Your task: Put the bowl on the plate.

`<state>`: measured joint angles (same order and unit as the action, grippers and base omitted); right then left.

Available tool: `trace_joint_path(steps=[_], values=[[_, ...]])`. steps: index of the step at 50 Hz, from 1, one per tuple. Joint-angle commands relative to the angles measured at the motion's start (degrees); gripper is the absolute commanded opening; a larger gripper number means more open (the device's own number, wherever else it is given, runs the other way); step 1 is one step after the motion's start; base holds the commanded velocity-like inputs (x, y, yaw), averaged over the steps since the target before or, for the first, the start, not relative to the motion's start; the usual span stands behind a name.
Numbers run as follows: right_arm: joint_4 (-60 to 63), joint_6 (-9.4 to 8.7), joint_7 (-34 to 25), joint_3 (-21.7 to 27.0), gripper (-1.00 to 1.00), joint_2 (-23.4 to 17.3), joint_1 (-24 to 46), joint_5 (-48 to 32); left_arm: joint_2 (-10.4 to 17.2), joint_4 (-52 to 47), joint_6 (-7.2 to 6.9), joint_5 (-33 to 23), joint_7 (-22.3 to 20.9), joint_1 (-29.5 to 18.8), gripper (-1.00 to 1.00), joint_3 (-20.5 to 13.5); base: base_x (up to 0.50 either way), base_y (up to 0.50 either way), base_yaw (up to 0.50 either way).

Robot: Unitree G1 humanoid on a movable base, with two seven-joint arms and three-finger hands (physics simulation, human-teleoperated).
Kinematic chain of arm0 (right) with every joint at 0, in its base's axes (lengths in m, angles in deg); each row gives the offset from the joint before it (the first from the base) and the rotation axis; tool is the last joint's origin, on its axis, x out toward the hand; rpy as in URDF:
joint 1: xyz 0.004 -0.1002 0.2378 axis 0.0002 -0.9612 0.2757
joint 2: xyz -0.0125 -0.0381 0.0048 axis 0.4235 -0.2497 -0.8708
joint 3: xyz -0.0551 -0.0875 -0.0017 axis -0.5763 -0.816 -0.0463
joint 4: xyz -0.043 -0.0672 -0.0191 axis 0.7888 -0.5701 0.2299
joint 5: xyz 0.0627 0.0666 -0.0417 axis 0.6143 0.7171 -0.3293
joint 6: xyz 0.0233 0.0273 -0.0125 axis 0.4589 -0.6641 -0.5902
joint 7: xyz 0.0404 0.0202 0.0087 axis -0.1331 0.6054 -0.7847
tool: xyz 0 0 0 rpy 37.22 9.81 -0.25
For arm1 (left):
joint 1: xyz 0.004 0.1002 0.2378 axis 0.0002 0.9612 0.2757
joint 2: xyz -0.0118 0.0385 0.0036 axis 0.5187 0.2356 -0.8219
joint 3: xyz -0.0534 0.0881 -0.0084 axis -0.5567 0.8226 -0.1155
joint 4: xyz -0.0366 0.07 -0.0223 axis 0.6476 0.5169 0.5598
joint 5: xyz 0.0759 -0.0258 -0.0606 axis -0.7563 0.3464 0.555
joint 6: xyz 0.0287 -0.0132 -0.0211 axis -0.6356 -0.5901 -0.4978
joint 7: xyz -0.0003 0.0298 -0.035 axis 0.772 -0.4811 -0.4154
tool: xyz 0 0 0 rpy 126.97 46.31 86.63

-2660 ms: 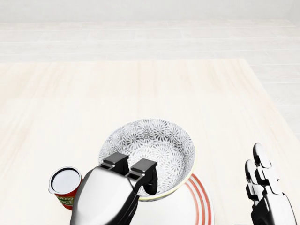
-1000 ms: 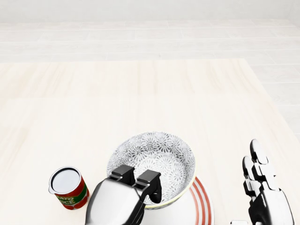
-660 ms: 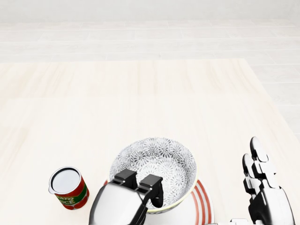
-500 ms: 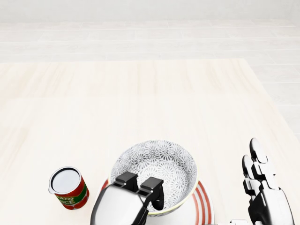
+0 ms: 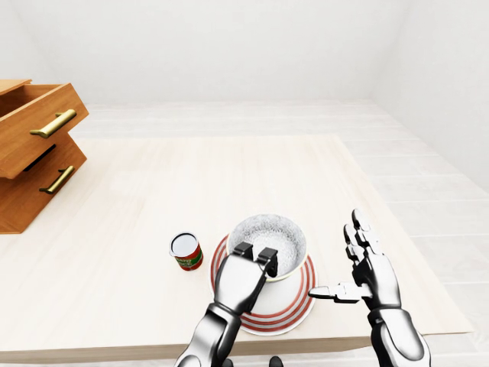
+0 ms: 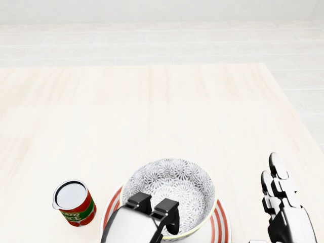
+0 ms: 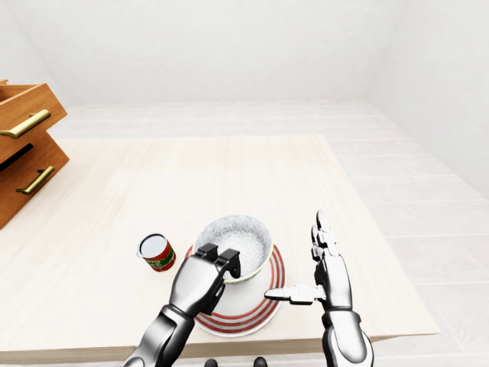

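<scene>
My left hand (image 5: 243, 279) gripped the bowl (image 6: 174, 187) by the part of its rim nearest the bottom of the head view. Two fingers (image 6: 168, 206) hooked over the edge into the patterned inside, and I judged the thumb was pressing from below, though it was hidden. Pinching the rim that way left the base free to meet the plate (image 5: 303, 293). The bowl was held tilted over the plate's red rings, a little toward the top of the view. I could not tell whether it fully rested there. My right hand (image 7: 327, 274) stood empty just beside the plate with its fingers spread, ready to steady things. The can (image 5: 186, 251) stood near the plate's left edge on the table (image 5: 191, 176), so I judged any release should go straight up.
</scene>
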<state>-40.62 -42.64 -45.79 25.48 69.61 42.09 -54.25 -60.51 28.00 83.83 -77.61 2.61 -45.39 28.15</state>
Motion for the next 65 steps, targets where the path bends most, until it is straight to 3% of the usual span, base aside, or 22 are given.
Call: trace_joint_path(steps=[1, 24, 27, 37, 44, 65], values=[[-0.2, 0.0, 0.0, -0.1, 1.0, 0.0, 0.0, 0.0, 0.2, -0.2, 0.0, 0.5, 2.1, 0.1, -1.0, 0.0, 0.0, 0.0, 0.0], [-0.2, 0.0, 0.1, 0.0, 1.0, -0.3, 0.6, 0.0, 0.3, 0.6, 0.0, 0.4, 0.6, 0.0, -1.0, 0.2, 0.0, 0.0, 0.0], [-0.2, 0.0, 0.1, 0.0, 1.0, -0.3, 0.8, 0.0, 0.3, 0.4, 0.0, 0.6, 0.2, 0.2, -0.85, 0.2, 0.0, 0.0, 0.0], [-0.7, 0.0, 0.3, -0.1, 1.0, -0.2, 0.9, 0.0, 0.6, 0.2, 0.0, 0.2, -0.4, 0.6, -0.78, 0.4, 0.0, 0.0, 0.0], [-0.9, 0.0, 0.3, -0.2, 1.0, -0.3, 0.7, 0.1, 0.7, 0.0, 0.0, 0.9, -0.6, 1.2, -0.55, 0.4, 0.0, 0.0, 0.0], [-1.9, 0.0, 0.4, -0.4, 1.0, -0.2, 0.3, 0.1, 2.3, -1.9, 0.0, 0.5, -1.8, 2.9, -0.37, 0.9, 0.0, 0.0, 0.0]])
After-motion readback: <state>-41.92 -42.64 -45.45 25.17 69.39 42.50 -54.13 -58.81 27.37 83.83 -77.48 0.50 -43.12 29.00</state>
